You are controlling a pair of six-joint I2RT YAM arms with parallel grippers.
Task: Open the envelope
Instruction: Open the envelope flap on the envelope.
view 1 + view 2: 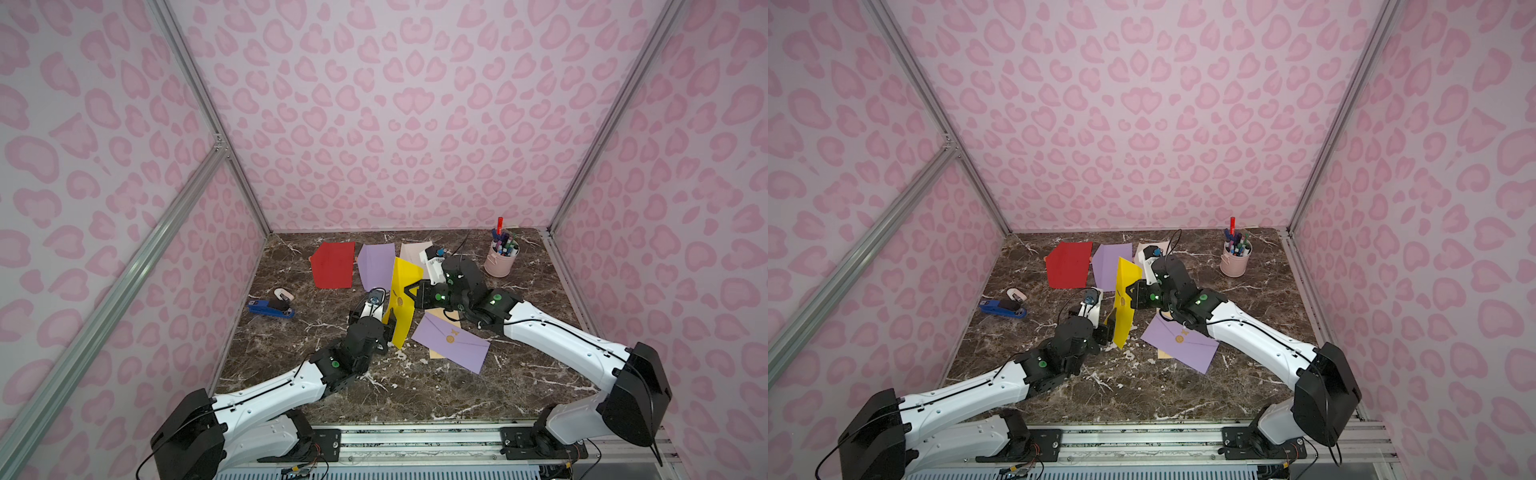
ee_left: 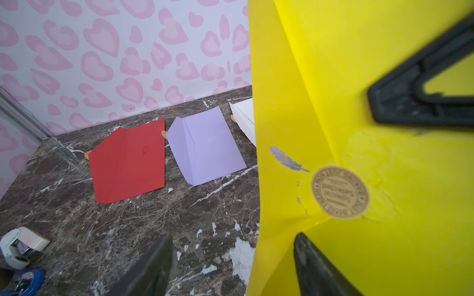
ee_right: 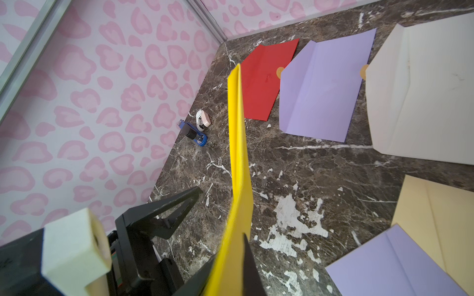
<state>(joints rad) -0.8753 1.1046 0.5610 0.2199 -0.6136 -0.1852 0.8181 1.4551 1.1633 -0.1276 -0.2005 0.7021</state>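
Observation:
A yellow envelope (image 1: 403, 291) (image 1: 1124, 286) stands on edge above the marble table (image 1: 415, 386), mid-table in both top views. Its round tan seal sticker (image 2: 340, 192) sits over the flap tip, beside a small feather print. My right gripper (image 1: 410, 291) (image 1: 1130, 293) (image 3: 230, 269) is shut on the envelope's upper edge from the right. My left gripper (image 1: 390, 328) (image 1: 1109, 330) (image 2: 232, 238) is open at the envelope's lower end. One of its fingers (image 2: 315, 266) lies against the seal-side face, the other (image 2: 154, 266) hangs over bare table.
At the back lie a red envelope (image 1: 333, 266), a lilac one (image 1: 376, 266) and a white one (image 1: 413, 251), flaps open. A sealed lilac envelope (image 1: 451, 347) rests on a tan one under the right arm. A pink pen cup (image 1: 500, 262) stands back right; a blue stapler (image 1: 270, 309) lies left.

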